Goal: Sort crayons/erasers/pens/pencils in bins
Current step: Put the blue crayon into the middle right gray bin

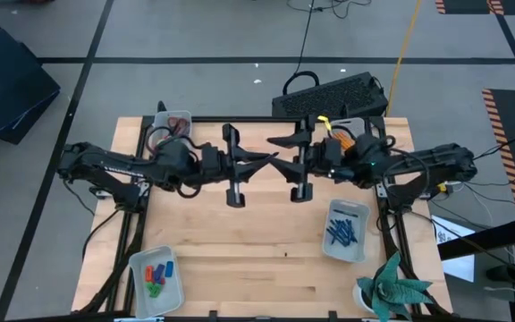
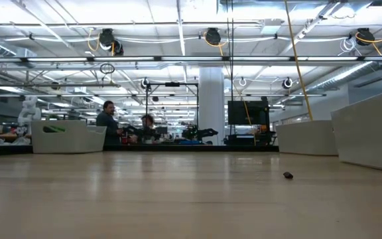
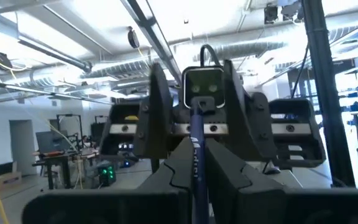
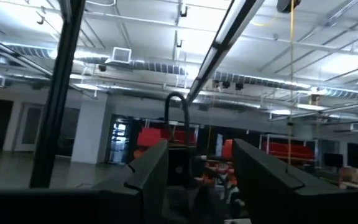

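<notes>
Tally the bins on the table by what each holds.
Bin with crayons: 1
Bin with pens: 1
Bin behind the left arm, contents unclear: 1
Bin behind the right arm, partly hidden, something orange inside: 1
Total: 4 bins

Red, green, blue crayons [image 1: 157, 275]; dark blue pens [image 1: 341, 232]; pale wood table [image 1: 249, 246].

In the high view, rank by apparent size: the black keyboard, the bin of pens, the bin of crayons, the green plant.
1. Black rectangular keyboard, largest.
2. Translucent grey-white bin of blue pens and translucent grey-white bin of red, green and blue crayons: alike, unranked.
3. Green spiky plant: close to the bins, cut by the frame, unsure.
</notes>
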Motion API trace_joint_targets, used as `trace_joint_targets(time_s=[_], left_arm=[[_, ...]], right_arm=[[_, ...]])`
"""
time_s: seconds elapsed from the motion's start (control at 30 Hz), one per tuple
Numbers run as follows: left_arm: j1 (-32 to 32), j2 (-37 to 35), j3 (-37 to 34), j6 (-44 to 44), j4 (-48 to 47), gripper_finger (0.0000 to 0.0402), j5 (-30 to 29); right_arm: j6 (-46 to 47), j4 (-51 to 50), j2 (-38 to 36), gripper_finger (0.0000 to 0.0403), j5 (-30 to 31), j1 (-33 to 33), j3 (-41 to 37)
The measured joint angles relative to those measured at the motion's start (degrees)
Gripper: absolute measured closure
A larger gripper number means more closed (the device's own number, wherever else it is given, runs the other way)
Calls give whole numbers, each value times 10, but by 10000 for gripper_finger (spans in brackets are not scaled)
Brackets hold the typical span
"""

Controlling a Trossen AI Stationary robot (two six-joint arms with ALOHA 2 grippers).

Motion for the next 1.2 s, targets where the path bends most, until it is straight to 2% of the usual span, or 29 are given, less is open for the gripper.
trace_joint_targets(time_s=[0.27,0.73,1.1,1.2], left_arm=[[-3,0,0,0,50,367,-1],[-3,0,0,-4,40,365,-2],[-3,0,0,-3,48,365,-3],[-3,0,0,-3,48,364,-3]], right_arm=[[18,-18,-1,240,0,0,0],[18,-16,-2,336,0,0,0],[40,-37,-2,333,1,-7,0],[39,-43,-2,345,2,-7,1]])
